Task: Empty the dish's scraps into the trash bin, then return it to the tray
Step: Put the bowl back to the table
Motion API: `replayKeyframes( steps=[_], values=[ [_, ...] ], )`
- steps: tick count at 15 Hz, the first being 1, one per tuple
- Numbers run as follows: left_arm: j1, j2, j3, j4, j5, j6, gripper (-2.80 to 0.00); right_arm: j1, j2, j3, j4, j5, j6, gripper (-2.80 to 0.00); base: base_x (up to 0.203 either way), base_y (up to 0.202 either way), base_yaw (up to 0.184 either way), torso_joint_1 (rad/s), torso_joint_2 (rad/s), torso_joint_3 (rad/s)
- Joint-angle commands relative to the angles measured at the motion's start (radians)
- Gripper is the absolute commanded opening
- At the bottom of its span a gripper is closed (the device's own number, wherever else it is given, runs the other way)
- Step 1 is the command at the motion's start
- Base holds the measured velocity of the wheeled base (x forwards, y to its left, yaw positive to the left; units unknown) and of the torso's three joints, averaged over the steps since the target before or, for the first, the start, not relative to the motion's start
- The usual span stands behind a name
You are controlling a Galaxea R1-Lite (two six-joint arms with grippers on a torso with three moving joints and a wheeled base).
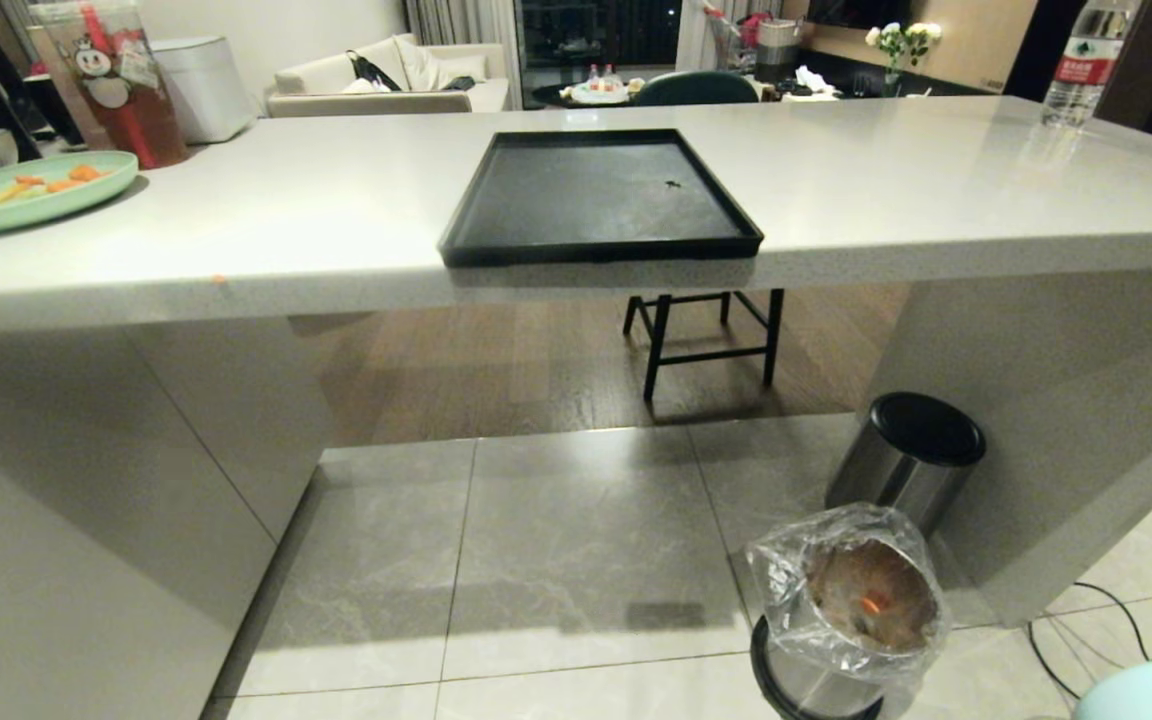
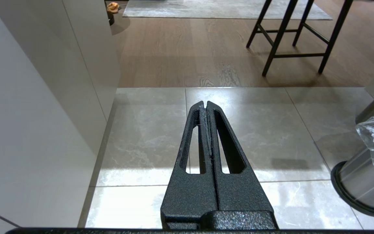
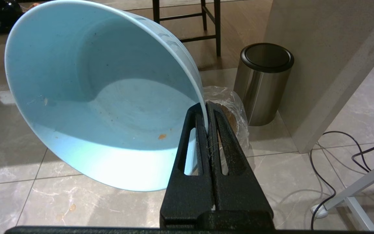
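Grey marble-patterned floor tiles (image 1: 576, 560) meet brown wood planking beneath a long pale stone counter (image 1: 886, 190). One tray (image 1: 600, 196), flat, matte black and rectangular with a low raised rim, lies bare at the counter's near edge, its long axis running front to back. Two cylindrical steel bins stand on the floor at right: the near trash bin (image 1: 841, 610), with black base ring and crinkly clear bag over its rim, holding orange scraps (image 1: 871, 603); just behind it the lidded bin (image 1: 906, 455) with black domed top. One dish (image 3: 102, 94), a smooth pale-blue round bowl, is held at lower right near the trash bin, tipped on edge so its mouth faces the wrist camera; a few small orange flecks cling inside. Right gripper (image 3: 207, 110) is clamped on the dish's rim. Left gripper (image 2: 205, 104) hangs over the tiles, fingers pressed together, holding nothing. At far left, one mint-green plate (image 1: 26, 190) carries orange pieces.
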Motion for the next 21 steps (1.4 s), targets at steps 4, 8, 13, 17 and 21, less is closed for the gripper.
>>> replayKeyframes(
  steps=[4,8,13,17,21],
  values=[
    [0.000,0.001,0.000,0.000,0.001,-0.001,-2.80,0.000,0.001,0.000,0.000,-0.001,0.000,-2.80,0.000,0.000,0.000,0.000,0.00,0.000],
    [-0.001,0.001,0.000,0.000,0.001,-0.001,-2.80,0.000,0.001,0.000,0.000,0.000,0.000,-2.80,0.000,0.000,0.000,0.000,0.00,0.000],
    [0.000,0.001,0.000,0.000,0.001,-0.001,-2.80,0.000,0.001,0.000,0.000,-0.001,0.000,-2.80,0.000,0.000,0.000,0.000,0.00,0.000],
    [-0.001,0.001,0.000,0.000,0.001,-0.001,-2.80,0.000,0.001,0.000,-0.003,-0.001,-0.004,-2.80,0.000,0.000,0.000,0.000,-0.01,-0.015],
    [0.000,0.001,0.000,0.000,0.001,-0.001,-2.80,0.000,0.001,0.001,-0.003,-0.001,-0.007,-2.80,0.000,0.000,0.000,-0.013,-0.32,-0.328]
  ],
)
